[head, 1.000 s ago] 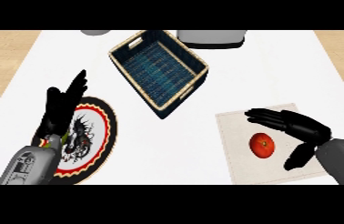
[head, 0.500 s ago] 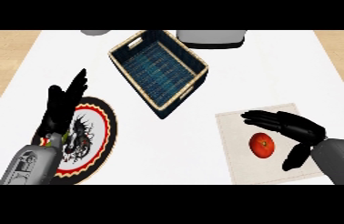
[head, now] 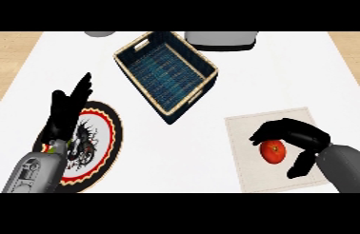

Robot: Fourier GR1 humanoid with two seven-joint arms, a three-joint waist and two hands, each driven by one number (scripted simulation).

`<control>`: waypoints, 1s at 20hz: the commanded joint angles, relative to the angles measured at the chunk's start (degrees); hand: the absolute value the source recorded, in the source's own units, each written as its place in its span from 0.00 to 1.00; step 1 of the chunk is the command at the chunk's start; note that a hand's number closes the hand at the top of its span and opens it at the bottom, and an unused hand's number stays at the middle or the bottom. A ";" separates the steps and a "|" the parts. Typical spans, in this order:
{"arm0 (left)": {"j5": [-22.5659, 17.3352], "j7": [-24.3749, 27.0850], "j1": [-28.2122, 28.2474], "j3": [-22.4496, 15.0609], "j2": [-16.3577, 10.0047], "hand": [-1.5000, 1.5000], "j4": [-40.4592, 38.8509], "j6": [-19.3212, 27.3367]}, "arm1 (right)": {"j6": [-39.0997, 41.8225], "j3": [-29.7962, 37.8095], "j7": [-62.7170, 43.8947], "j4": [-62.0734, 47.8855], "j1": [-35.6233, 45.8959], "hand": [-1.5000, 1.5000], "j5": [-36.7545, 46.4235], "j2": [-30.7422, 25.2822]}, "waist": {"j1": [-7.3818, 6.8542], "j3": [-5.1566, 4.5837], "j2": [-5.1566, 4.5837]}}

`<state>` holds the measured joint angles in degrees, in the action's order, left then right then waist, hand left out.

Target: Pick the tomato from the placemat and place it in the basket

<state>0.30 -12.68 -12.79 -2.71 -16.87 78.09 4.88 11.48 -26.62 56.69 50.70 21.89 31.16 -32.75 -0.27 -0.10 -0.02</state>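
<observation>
A red tomato (head: 273,151) lies on a pale square placemat (head: 246,133) at the right of the counter. My right hand (head: 301,135) arches over it, fingers curling down on its far side and thumb (head: 299,165) hanging at its near right; the tomato still rests on the mat. The dark blue woven basket (head: 166,71) with a tan rim stands empty at the upper middle, well left of the tomato. My left hand (head: 65,109) rests open, fingers up, over a round patterned plate at the left.
A round plate (head: 95,145) with a red, black and white pattern lies at the lower left. A grey appliance (head: 221,39) stands at the back edge right of the basket, and a grey object (head: 100,33) at the back left.
My right hand has curled its fingers down around the tomato, where they were stretched flat above it before. The left hand has not moved.
</observation>
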 commanded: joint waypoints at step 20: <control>1.12 -0.08 -1.30 -1.31 1.84 0.50 -1.51 -2.55 | -4.86 -14.85 -56.83 10.89 17.80 1.00 27.54 32.30 | -4.41 -0.42 1.12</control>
<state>1.71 -12.85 -13.92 -3.55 -15.51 77.14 2.99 5.52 -37.63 13.55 60.30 35.02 54.70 -7.04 -3.17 -0.92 1.46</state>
